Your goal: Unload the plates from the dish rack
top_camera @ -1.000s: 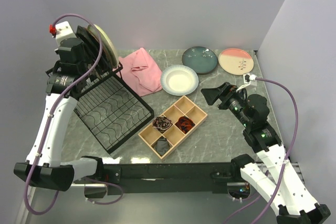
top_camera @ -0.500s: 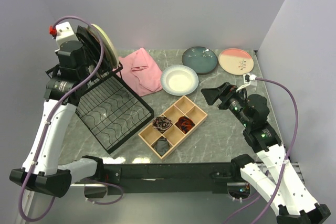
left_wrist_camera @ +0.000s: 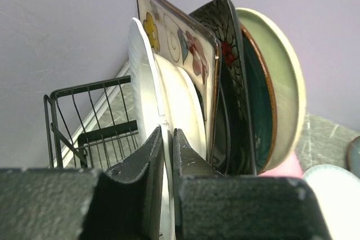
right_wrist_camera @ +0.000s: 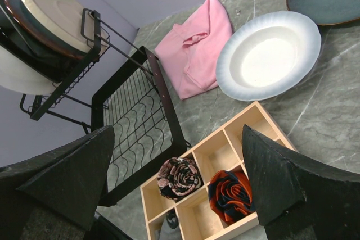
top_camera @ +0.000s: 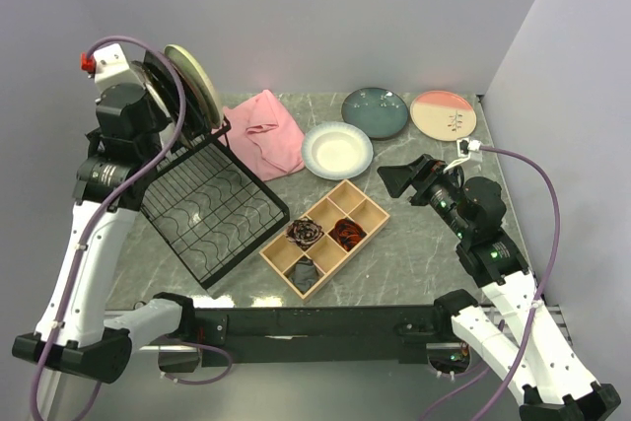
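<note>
- The left claw (left_wrist_camera: 167, 139) pinches the rim of the white plate (left_wrist_camera: 142, 66), lifting it from the dish rack (left_wrist_camera: 84, 111).
- The right claw (right_wrist_camera: 177, 167) hangs wide open, empty.

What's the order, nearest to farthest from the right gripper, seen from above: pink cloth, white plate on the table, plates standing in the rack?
1. White plate on the table, just left of the right gripper.
2. Pink cloth, farther left.
3. Plates standing in the rack, far left corner.

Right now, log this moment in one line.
left hand: shut on white plate | white plate: upright, being lifted from dish rack | right hand: open, empty
</note>
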